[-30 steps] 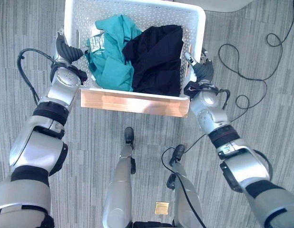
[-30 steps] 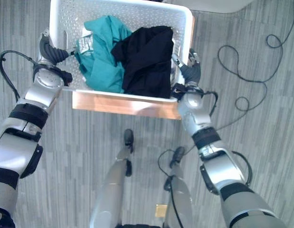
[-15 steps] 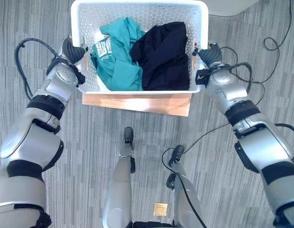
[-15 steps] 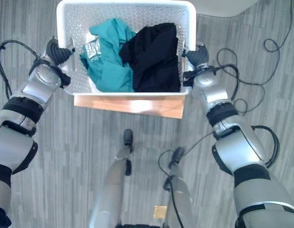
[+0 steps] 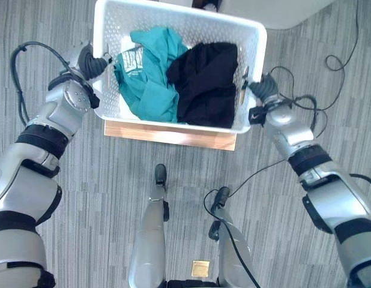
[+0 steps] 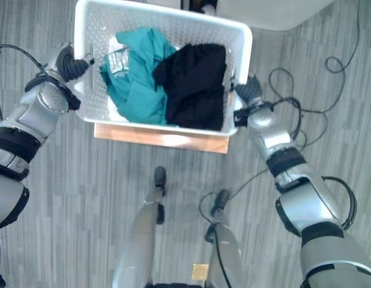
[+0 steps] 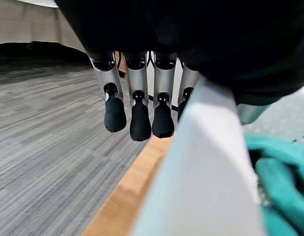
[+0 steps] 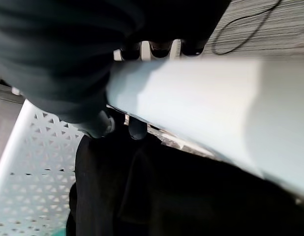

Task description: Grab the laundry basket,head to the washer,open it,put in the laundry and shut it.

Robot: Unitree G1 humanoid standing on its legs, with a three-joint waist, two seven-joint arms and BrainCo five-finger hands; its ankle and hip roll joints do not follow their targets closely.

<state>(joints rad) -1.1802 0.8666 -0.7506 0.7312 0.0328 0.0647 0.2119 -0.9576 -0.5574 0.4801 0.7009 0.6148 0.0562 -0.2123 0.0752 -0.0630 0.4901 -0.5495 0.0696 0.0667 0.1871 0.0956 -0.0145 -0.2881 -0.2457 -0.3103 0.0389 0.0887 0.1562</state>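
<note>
The left hand [image 5: 89, 60] sits at the basket's [image 5: 107, 36] 9 o'clock side. In the left wrist view its fingers [image 7: 137, 113] hang curled down the outside of the white rim, so it is judged closed on the rim. The right hand [image 5: 262, 90] sits at the basket's 3 o'clock side. In the right wrist view its fingers [image 8: 130, 129] and thumb wrap the rim from both sides, closed on it.

Status: the grab step appears complete, with both hands gripping opposite sides. Whether the basket has left the wooden surface [image 5: 173, 135] that shows along its 6 o'clock edge cannot be determined. The remaining steps, judged outstanding, are: walk to the washer, open it, load the laundry, shut it. A pale grey shape at 12 to 1 o'clock beyond the basket cannot be identified.

Basket: white plastic, rectangular, perforated walls, smooth solid rim, slightly skewed. Contents: a teal garment [image 5: 146, 78] on the 9 o'clock half and a black garment [image 5: 206, 84] on the 3 o'clock half, both crumpled, touching at the middle.
</note>
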